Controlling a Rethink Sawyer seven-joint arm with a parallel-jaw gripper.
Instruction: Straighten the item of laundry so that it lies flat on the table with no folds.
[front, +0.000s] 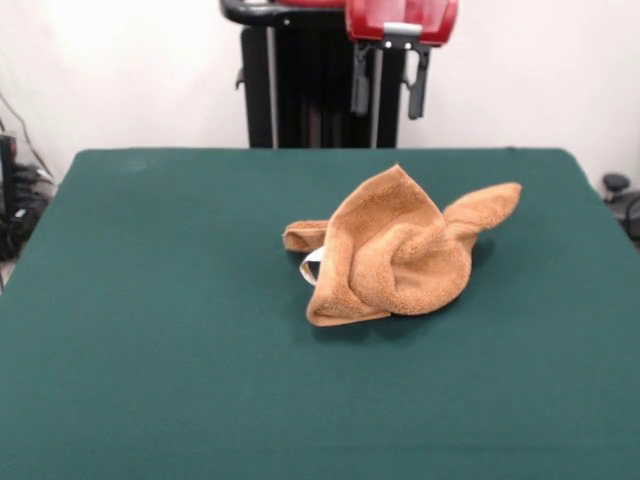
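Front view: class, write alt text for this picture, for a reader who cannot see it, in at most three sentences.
A crumpled orange-tan towel sits bunched and folded over itself on a dark green table, with a small white tag showing at its left side. Well above it, near the top edge, hangs the robot's gripper, open and empty.

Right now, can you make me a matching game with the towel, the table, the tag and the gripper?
Things:
1. towel
2. table
3. tag
4. gripper

Descriptions:
A. dark green and flat
B. up in the air, open, holding nothing
C. orange-tan and crumpled in a heap
D. small, white, peeking out at the heap's edge

Pairs: 1-C, 2-A, 3-D, 4-B
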